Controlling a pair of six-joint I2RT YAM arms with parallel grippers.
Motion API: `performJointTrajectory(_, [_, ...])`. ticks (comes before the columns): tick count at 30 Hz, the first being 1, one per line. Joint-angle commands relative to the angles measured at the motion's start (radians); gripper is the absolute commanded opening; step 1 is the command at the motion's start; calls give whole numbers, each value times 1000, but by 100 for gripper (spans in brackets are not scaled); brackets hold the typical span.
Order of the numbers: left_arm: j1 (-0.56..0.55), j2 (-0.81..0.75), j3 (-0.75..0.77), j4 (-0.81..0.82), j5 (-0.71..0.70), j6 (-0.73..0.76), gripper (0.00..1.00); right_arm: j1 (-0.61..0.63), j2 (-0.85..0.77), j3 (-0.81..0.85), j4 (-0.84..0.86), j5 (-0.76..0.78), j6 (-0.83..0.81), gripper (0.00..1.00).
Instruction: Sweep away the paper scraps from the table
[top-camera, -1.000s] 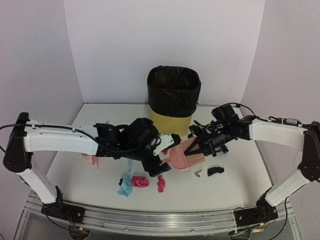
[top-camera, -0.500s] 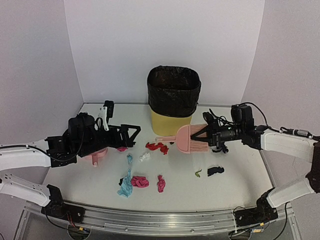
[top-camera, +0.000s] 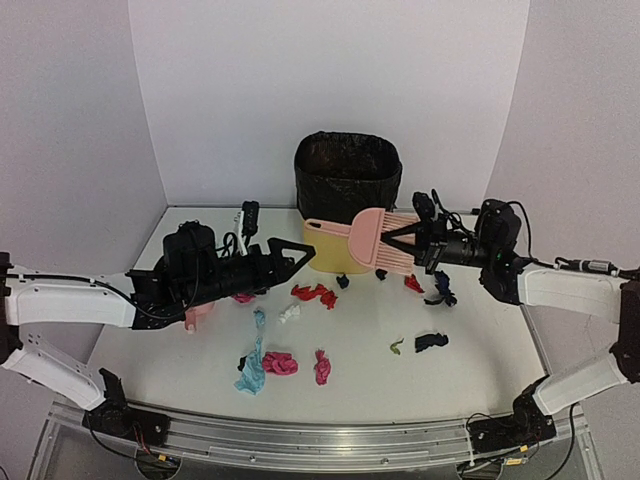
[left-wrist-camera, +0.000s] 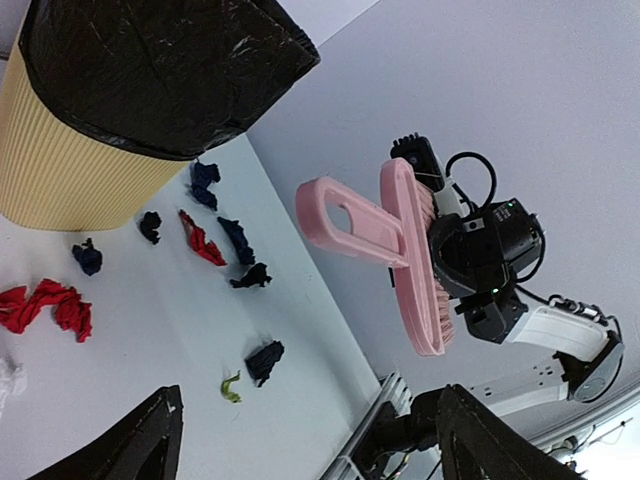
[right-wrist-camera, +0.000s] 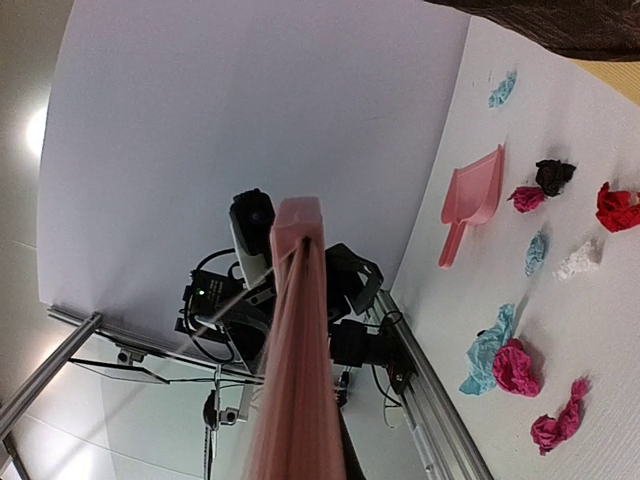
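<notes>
Top external, left fingers (top-camera: 308, 246): spread wide with nothing between them; the left gripper (top-camera: 298, 256) hangs above the table (top-camera: 480, 380), pointing toward the bin (top-camera: 347, 190).
Right gripper (top-camera: 405, 248): jaws clamped on the pink brush (top-camera: 365, 238), which is held aloft in front of the bin, clear of the tabletop.
Dustpan (right-wrist-camera: 475, 198): lying flat at the table's left, ungripped, partly hidden under the left arm from above.
Paper scraps (top-camera: 314, 293): scattered across the table's middle and right in red, white, blue, pink, black and navy; none in the pan.
Step in hand: judged to be readying the tools; sweeping not yet begun.
Next move calls for: left gripper onto the brush handle; brush kept aloft and passed to the left gripper, the right then opening.
</notes>
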Motion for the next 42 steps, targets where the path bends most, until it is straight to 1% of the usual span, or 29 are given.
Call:
performJointTrajectory(1, [0,45,46,217,51,-57,84,6,1,10,133,-29,70,0])
performJointTrajectory(5, [0,97,60,291,37,-73,82,14,9,10,144,-46,89,0])
performJointTrajectory(8, [0,132,46,395,33,-92,81,15,7,5,150,-51,98,0])
performJointTrajectory(12, [0,181,18,565,23,-137,72,16,6,6,167,-62,109,0])
performJointTrajectory(15, [0,220,1,690,28,-160,63,16,0,8,172,-68,110,0])
performJointTrajectory(17, [0,242,1,744,25,-172,58,16,-3,7,173,-73,112,0])
performJointTrajectory(20, [2,267,32,753,54,-172,47,16,-3,3,174,-71,114,0])
performJointTrajectory(22, [2,276,47,757,72,-170,37,17,-2,3,176,-69,117,0])
performJointTrajectory(27, [2,297,19,847,63,-197,25,17,-20,-9,179,-52,108,0])
performJointTrajectory(33, [4,329,9,910,59,-235,20,17,-23,-11,180,-60,105,0])
performJointTrajectory(36, [8,343,10,927,63,-251,14,16,-20,-15,180,-65,110,0])
performJointTrajectory(38, [11,347,11,924,62,-261,4,17,-20,-18,180,-67,109,0])
performJointTrajectory(39, [13,348,12,918,59,-267,1,17,-19,-18,180,-69,109,0])
performJointTrajectory(42, [15,350,13,903,53,-276,0,16,-15,-21,178,-77,107,0])
